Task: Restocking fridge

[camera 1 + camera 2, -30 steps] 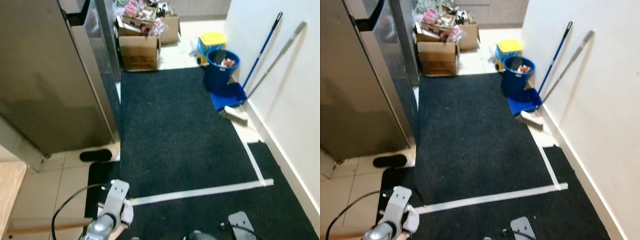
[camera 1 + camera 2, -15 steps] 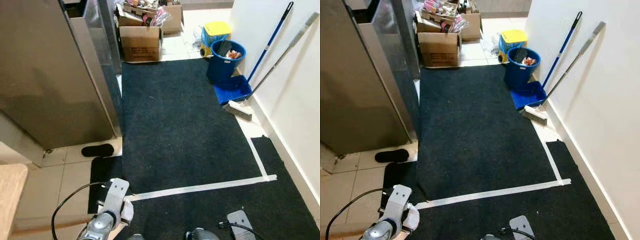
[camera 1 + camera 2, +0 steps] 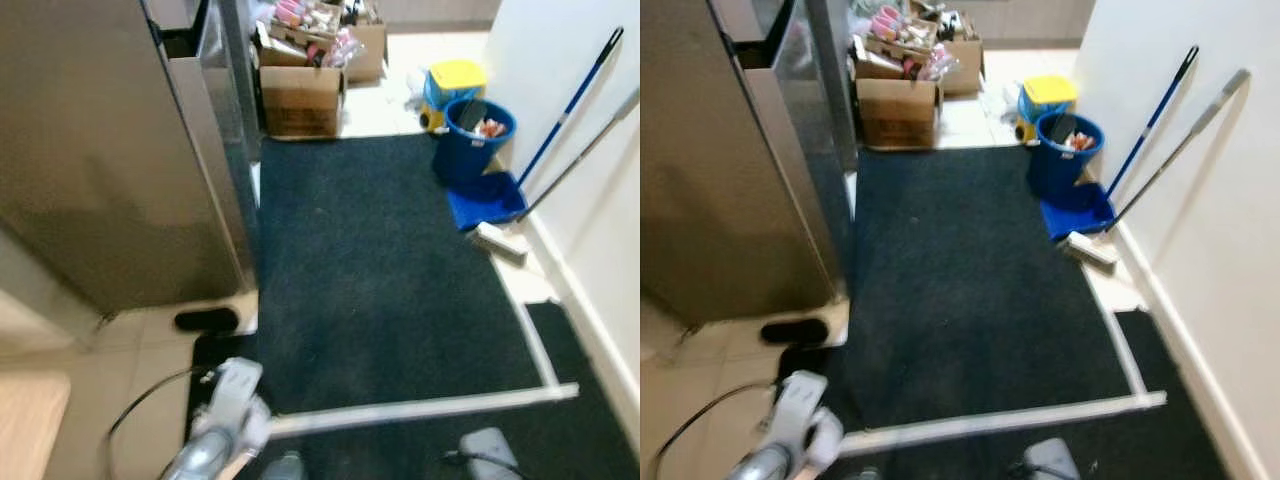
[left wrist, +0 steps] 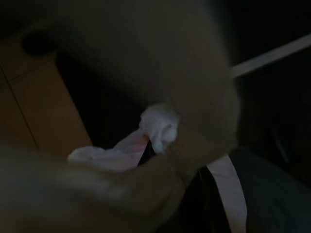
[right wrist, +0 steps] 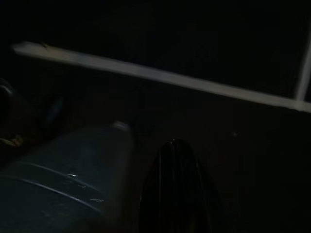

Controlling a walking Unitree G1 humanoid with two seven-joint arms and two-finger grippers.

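Fridge [image 3: 110,150], steel, door closed, stands ahead-left along the dark mat's [image 3: 380,270] left edge. Restock cartons [image 3: 300,95] sit beyond the mat's far edge. Best approach: walk straight, clearing the black slipper [image 3: 207,320]. Left gripper [image 4: 160,128] hangs low, well short of the fridge, seemingly holding something white; right gripper's [image 5: 177,189] grip cannot be told.

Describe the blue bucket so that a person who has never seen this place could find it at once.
Look along the white wall on the robot's right, at the far end of the dark carpet. The blue bucket stands there on the floor beside a yellow-lidded container. It is round, open-topped and deep blue, with a blue dustpan before it.
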